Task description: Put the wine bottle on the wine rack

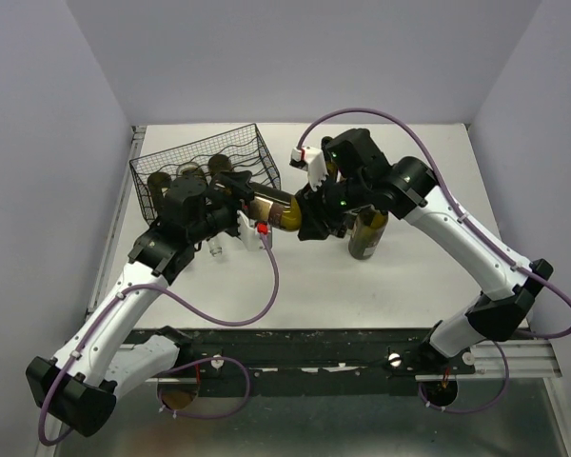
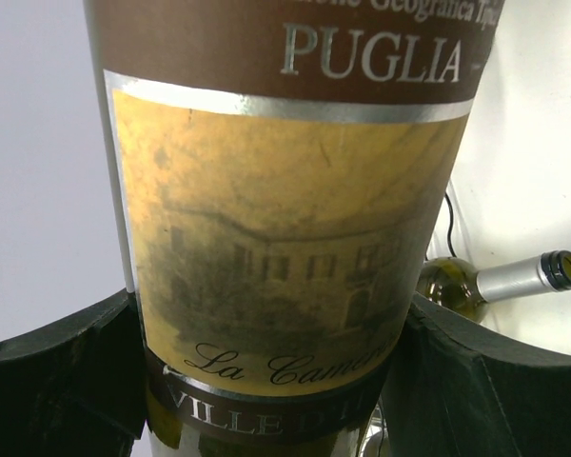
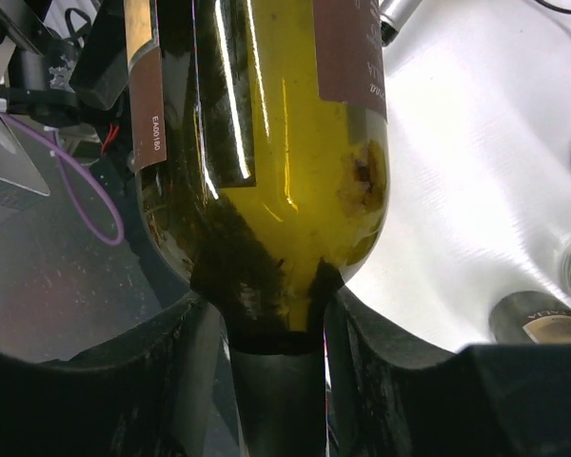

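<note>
Left pincer (image 2: 278, 381) clamps wine bottle (image 3: 285, 171) body, right pincer (image 3: 276, 371) neck; label (image 2: 285, 238) reads PUGLIA.

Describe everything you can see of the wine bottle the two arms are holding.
The wine bottle is dark olive-green glass, yellowish where light passes through. It carries a tan label picturing a building under a brown band reading PUGLIA, plus a brown back label. It lies roughly level, apparently off the table, beside the rack. The left gripper clamps its body, the right gripper its neck.
</note>
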Action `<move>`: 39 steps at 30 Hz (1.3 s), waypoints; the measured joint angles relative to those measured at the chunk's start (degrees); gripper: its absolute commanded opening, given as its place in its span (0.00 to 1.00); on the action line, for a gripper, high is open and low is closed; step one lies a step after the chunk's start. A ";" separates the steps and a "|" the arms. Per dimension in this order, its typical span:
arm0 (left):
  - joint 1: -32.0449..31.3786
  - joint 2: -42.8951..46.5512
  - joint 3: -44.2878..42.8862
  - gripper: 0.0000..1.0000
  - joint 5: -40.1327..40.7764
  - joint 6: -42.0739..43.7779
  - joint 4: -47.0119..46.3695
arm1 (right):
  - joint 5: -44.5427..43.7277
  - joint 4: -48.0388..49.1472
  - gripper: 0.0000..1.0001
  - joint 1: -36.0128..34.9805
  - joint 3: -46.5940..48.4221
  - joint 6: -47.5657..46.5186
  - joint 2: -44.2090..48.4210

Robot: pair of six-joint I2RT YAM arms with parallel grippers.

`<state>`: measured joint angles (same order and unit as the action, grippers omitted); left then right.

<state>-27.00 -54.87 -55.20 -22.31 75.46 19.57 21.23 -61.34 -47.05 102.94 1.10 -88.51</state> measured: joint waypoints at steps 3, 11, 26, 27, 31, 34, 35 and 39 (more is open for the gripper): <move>-0.13 -0.07 0.04 0.00 0.81 0.00 0.42 | 0.00 0.04 0.50 0.02 -0.79 -0.15 0.00; -0.26 -0.70 0.42 0.07 2.25 -0.02 0.72 | -0.59 -0.24 0.01 -0.26 -1.62 -0.72 -0.02; -0.39 3.43 9.16 0.99 5.46 -3.54 -7.52 | -5.35 0.42 0.01 -1.01 -3.32 2.34 -0.98; -0.39 4.57 10.97 0.99 5.68 -3.89 -8.39 | -5.99 0.48 0.01 -1.01 -3.98 2.89 -0.98; -0.39 7.34 16.26 0.99 6.03 -5.18 -9.38 | -8.41 0.55 0.01 -0.98 -6.60 5.05 -0.98; -0.39 8.94 18.51 0.99 6.01 -6.54 -9.35 | -9.35 0.83 0.01 -0.90 -6.97 6.21 -0.98; -0.39 9.81 18.97 0.99 6.01 -7.45 -9.31 | -9.40 1.22 0.01 -0.90 -7.15 6.43 -0.98; -0.39 14.05 19.43 0.99 6.05 -13.55 -9.90 | -9.55 3.85 0.01 -0.92 -10.27 7.48 -0.94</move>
<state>-27.40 -40.82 -35.77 -16.25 61.91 9.67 11.68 -57.49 -47.97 92.66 8.58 -89.45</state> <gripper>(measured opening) 0.988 0.427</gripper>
